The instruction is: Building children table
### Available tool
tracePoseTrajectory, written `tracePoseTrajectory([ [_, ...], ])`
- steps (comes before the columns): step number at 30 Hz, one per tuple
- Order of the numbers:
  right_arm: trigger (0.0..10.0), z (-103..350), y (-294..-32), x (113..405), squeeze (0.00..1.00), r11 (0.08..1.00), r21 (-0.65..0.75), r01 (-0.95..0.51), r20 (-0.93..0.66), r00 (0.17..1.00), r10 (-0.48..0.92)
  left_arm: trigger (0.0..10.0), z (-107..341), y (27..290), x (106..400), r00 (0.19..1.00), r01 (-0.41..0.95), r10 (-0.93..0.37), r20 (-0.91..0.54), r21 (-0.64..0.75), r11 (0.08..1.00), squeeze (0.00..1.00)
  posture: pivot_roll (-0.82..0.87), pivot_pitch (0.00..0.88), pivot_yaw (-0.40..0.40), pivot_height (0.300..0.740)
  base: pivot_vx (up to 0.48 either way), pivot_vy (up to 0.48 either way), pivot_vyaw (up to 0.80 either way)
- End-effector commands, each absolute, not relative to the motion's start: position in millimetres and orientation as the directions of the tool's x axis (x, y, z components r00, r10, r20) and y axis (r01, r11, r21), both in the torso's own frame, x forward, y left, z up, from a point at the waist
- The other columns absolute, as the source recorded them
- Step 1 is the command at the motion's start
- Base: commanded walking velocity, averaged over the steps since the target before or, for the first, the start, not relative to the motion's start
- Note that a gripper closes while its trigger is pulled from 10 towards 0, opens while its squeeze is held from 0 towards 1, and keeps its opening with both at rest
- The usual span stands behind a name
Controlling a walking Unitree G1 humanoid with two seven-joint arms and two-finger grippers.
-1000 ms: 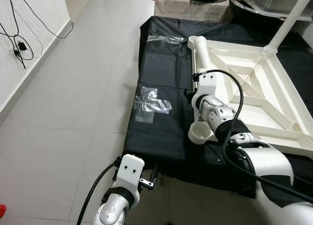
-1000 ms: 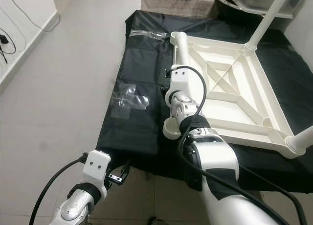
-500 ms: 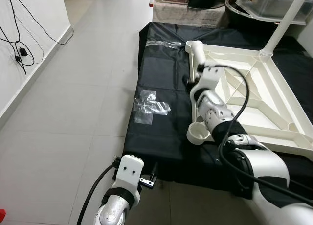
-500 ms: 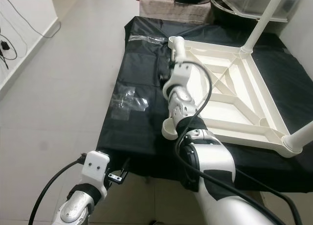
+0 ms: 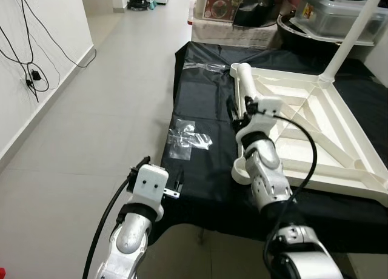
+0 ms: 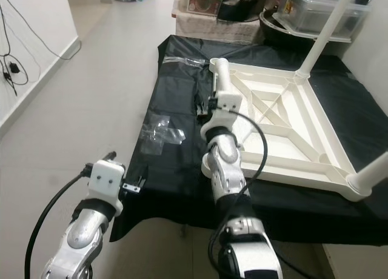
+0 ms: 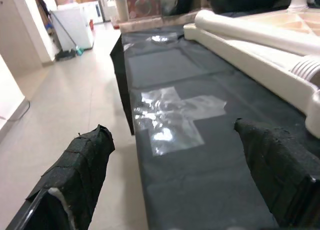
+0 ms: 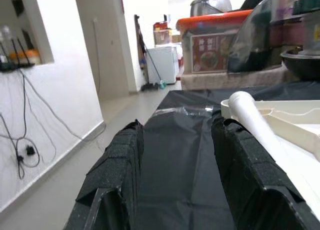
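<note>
A white children's table top (image 5: 315,124) lies upside down on a black cloth (image 5: 200,170). One white leg (image 5: 350,39) stands upright at its far corner. Another leg (image 6: 371,174) sticks out at the near right corner. A loose white leg (image 5: 245,85) lies along the left rim. My right gripper (image 5: 233,107) hovers just left of that loose leg, open and holding nothing. Its black fingers (image 8: 117,175) frame the cloth. My left gripper (image 5: 174,186) is open over the cloth's near left edge, with a cross of clear plastic tape (image 7: 175,112) ahead of it.
A second strip of clear plastic (image 5: 203,65) lies at the cloth's far end. Boxes and a grey bin (image 5: 339,12) crowd the back. Tiled floor (image 5: 91,127) runs along the left, with a white wall and hanging cables (image 5: 27,67).
The head camera has tilted up. My right arm has stretched forward along the loose leg. My left arm has risen from below the cloth's edge to above it.
</note>
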State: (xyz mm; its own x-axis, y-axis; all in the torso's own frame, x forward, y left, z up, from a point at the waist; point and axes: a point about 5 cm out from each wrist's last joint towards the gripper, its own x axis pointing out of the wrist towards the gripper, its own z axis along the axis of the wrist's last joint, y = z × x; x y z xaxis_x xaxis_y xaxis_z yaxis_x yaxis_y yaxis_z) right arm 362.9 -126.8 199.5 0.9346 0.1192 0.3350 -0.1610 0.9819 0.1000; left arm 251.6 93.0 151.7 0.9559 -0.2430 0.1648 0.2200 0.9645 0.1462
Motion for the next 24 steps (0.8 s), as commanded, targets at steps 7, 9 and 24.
tracePoseTrajectory([
  [7, 10.0, 180, -124, 344, 0.0, 0.984, 0.084, -0.157, 0.288, 0.949, 0.127, 10.0, 148, 93, 256, 0.959, 0.215, -0.233, 0.159, 0.125, 0.969, 0.0, 0.06, 0.067, -0.057, 0.74, 0.19, 0.0, 0.0],
  [9, 10.0, 180, -124, 343, 0.0, 0.984, 0.083, -0.156, 0.286, 0.95, 0.126, 10.0, 148, 93, 258, 0.962, 0.212, -0.225, 0.155, 0.098, 0.972, 0.0, 0.06, 0.067, -0.057, 0.74, 0.277, 0.0, 0.0],
  [24, 10.0, 190, -126, 341, 0.0, 0.989, 0.066, -0.135, 0.286, 0.952, 0.111, 10.0, 147, 95, 259, 0.959, 0.208, -0.226, 0.169, 0.12, 0.971, 0.0, 0.07, 0.071, -0.056, 0.74, 0.23, 0.0, 0.0],
])
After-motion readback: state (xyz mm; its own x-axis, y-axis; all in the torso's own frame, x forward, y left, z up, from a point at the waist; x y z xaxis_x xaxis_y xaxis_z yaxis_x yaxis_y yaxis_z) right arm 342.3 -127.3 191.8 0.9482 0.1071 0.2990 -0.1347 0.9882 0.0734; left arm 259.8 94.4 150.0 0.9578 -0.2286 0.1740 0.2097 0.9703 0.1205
